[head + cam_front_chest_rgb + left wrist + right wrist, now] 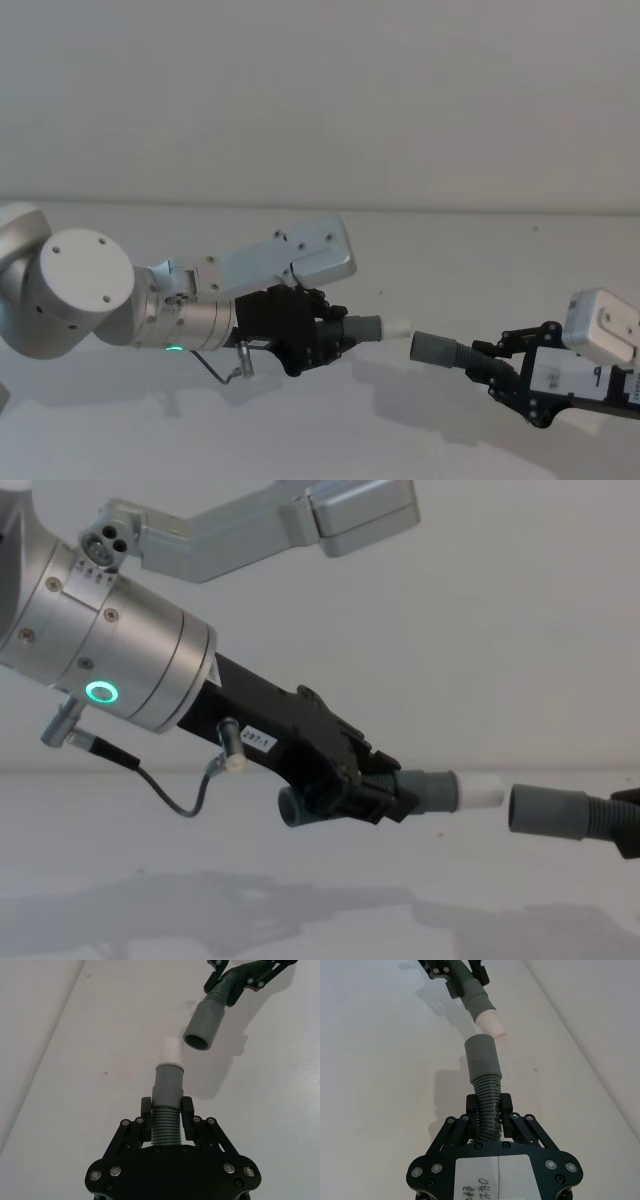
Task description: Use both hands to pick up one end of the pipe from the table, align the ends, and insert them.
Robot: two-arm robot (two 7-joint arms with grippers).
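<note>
Both pipe pieces are held up off the white table (pixel 460 260). My left gripper (pixel 335 335) is shut on the ribbed part of one grey piece (pixel 366 328), whose collar ends in a white tip (pixel 478 791). The right gripper (pixel 490 362) is shut on the ribbed part of the other piece (pixel 436 348), whose open grey collar (pixel 203 1024) faces that tip. A small gap separates the two ends, roughly in line in the chest view. In the left wrist view the open collar sits a little to one side of the white tip (pixel 171 1050).
A plain pale wall (pixel 300 90) rises behind the table's far edge. A thin cable (pixel 170 790) loops under the left wrist, which shows a green ring light (pixel 100 692). Shadows of both arms lie on the table surface below.
</note>
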